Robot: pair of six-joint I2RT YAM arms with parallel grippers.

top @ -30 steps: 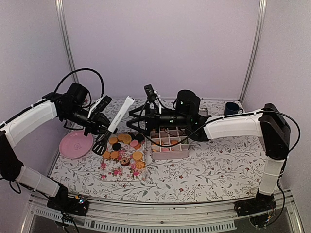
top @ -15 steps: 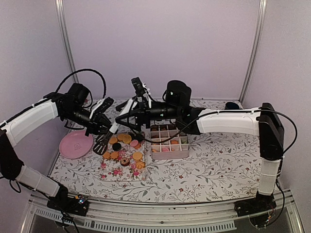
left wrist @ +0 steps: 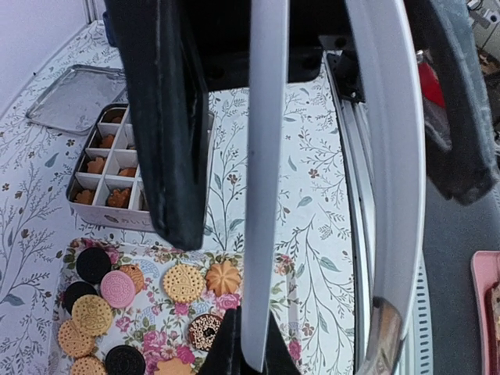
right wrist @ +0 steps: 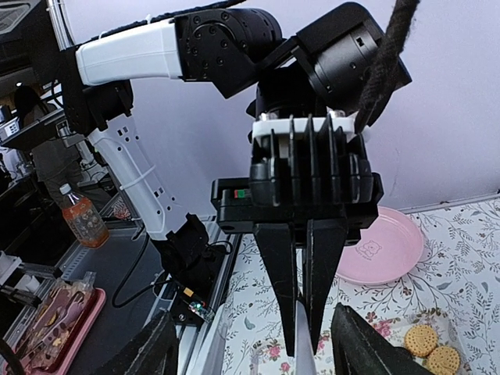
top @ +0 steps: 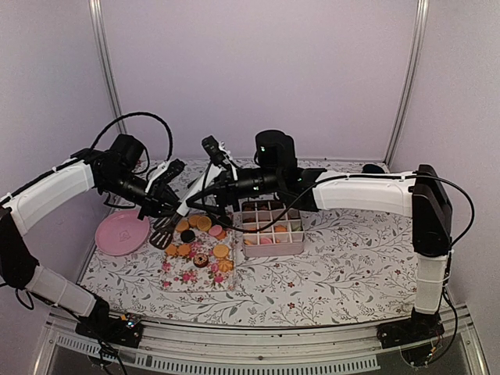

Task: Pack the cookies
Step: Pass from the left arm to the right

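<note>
On floral tray (top: 178,279), flat round cookies (top: 202,223); slotted black spatula (top: 162,234) held in the air

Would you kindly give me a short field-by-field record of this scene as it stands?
left claw: shut on the white handle of the spatula
right claw: open, fingers either side of that handle, not gripping
spatula head: black, slotted, in the air near the tray's left edge
cookies: mostly loose on the floral tray; some sit in the divided box
divided box: right of the tray, several compartments unfilled
pink plate: on the table, left of the tray
</note>
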